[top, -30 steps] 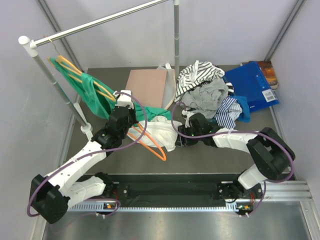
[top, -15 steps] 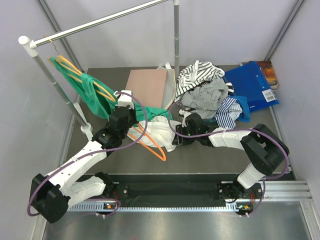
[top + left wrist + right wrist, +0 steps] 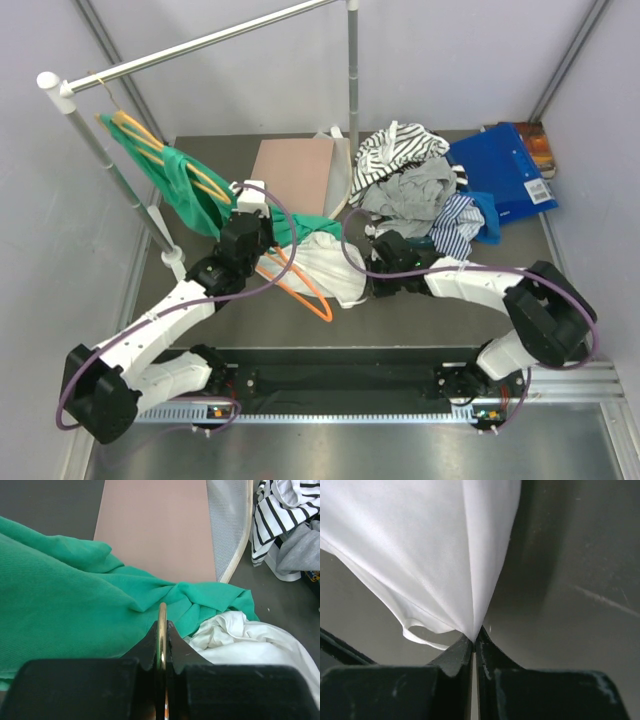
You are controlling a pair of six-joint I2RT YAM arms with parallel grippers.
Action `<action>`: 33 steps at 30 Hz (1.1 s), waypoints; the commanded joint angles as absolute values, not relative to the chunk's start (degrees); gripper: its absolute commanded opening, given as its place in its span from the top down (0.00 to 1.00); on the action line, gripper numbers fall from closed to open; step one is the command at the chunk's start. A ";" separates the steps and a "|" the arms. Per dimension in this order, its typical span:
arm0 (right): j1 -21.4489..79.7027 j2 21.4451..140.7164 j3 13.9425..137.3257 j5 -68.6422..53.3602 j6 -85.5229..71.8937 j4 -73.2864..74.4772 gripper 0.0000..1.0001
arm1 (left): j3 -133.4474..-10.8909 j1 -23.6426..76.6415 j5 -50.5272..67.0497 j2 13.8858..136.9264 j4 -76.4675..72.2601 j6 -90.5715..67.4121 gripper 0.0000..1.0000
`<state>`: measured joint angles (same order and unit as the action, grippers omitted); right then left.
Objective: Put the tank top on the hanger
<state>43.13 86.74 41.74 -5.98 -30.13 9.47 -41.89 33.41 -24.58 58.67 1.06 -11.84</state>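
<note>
The white tank top [image 3: 330, 262] lies crumpled at the table's centre, partly under the orange hanger [image 3: 312, 303]. My left gripper [image 3: 262, 245] is shut on the hanger's thin hook [image 3: 161, 622], which stands upright between its jaws. Green cloth lies to the left of it and the tank top [image 3: 245, 640] to its right. My right gripper [image 3: 368, 285] is at the tank top's right edge and is shut on a pinch of the white fabric [image 3: 435, 555], which fans up and away from the jaw tips [image 3: 474, 639]. A loose strap loop hangs beside them.
A green garment [image 3: 180, 185] hangs on paler hangers from the rail [image 3: 200, 45] at left. A pink board [image 3: 292, 175] lies behind. A heap of striped and grey clothes [image 3: 410, 180] and a blue folder [image 3: 505, 180] fill the back right.
My right gripper has closed from open onto the tank top's edge, and its arm has shifted a little to the right. The left gripper has stayed put with the hanger.
</note>
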 commanded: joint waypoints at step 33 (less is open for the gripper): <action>45.09 66.18 47.02 -25.40 -37.08 18.90 1.00 | -48.16 33.22 -23.64 67.67 -11.51 -11.51 1.00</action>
<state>44.53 68.25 41.95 -23.49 -33.41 23.55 -45.19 33.41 -24.60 66.65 -5.89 -10.35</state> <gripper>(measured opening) 0.004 0.034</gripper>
